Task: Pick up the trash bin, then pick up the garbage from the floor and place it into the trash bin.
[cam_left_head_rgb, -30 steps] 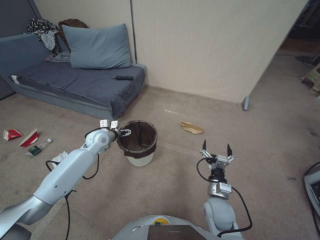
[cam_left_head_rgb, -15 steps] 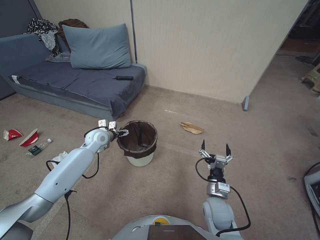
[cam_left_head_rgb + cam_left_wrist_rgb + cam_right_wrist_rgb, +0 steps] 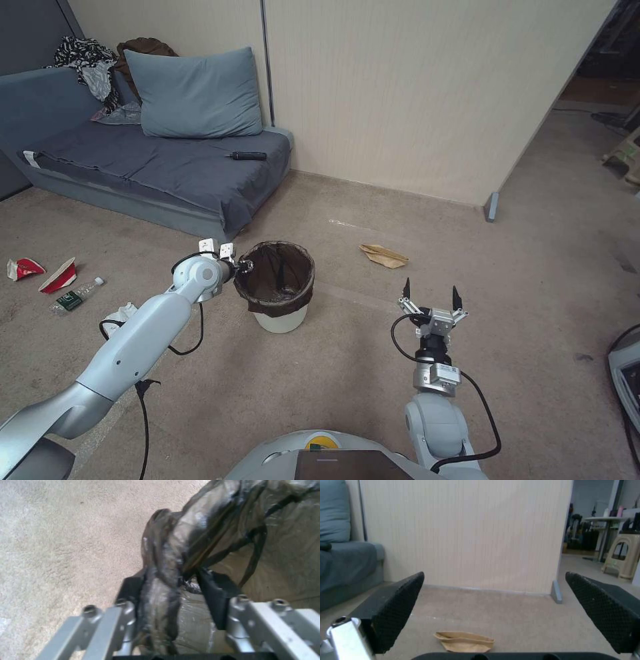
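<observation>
The left arm reaches forward and a little to the right from the robot's left shoulder, with the elbow low and the wrist raised to the height of the bin's rim. The left gripper [image 3: 244, 266] is at the left side of the bin [image 3: 280, 319], and in the left wrist view its two black fingers [image 3: 216, 592] stand on either side of the rim, one outside and one inside. The liner [image 3: 166, 562] fold over the rim lies between them. The fingers are still closing around this fold and the rim, and a gap is visible beside the inner finger. The bin stands upright on the carpet [image 3: 333, 373], in front of the sofa [image 3: 160, 160] corner.

The right arm rises nearly straight up from the robot's right side, with the wrist pointing forward. The right gripper [image 3: 431, 295] is wide open and holds nothing; it hangs above the carpet, well apart from the bin. In the right wrist view the folded tan paper [image 3: 464, 641] lies on the floor ahead, between the two fingers [image 3: 391, 615].

Other garbage lies on the carpet to the left: two crushed red cups [image 3: 57, 276], a small bottle [image 3: 77, 294] and a white tissue [image 3: 120, 312], the tissue just beside the left arm.
</observation>
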`<state>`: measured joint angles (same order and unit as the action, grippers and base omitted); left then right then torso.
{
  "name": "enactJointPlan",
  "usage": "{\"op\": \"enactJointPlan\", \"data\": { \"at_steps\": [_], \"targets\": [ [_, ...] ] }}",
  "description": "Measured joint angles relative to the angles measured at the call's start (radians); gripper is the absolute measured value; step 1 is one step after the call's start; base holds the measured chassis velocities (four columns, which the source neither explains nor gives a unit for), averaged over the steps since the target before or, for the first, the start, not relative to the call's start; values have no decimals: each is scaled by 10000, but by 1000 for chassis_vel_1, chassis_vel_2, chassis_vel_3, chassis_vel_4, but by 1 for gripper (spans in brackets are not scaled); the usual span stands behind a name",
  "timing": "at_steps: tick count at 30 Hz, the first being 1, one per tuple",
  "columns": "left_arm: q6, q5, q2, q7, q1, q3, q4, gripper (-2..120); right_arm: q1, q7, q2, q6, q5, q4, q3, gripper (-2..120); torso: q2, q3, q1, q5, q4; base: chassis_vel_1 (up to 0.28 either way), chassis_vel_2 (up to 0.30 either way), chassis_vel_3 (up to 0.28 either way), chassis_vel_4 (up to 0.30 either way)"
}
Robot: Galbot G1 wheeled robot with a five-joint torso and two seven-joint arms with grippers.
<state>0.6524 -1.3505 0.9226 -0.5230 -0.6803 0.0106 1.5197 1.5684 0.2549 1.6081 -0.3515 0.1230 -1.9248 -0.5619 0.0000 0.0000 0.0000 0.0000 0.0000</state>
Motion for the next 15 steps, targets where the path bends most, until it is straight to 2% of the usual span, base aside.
{"op": "enactJointPlan", "data": {
  "at_steps": [1,7,8,15],
  "targets": [
    [27,-89,-1,-47,-1,0,7,31,5,15,0,0,1,-10,1,100,0,0,0,1,0,0,0,0,0],
    [127,-325,-48,-225,-45,-4,60,31,15,43,0,18,10,-55,9,100,0,0,0,0,-1,0,0,0,0],
    [154,-342,-67,-246,-59,-5,68,6,16,51,0,22,10,-70,14,100,0,0,0,0,-1,0,0,0,0],
    [174,-349,-142,-279,-88,-16,108,6,16,59,0,36,10,-86,21,100,0,0,0,-2,0,0,0,0,0]
  ]
}}
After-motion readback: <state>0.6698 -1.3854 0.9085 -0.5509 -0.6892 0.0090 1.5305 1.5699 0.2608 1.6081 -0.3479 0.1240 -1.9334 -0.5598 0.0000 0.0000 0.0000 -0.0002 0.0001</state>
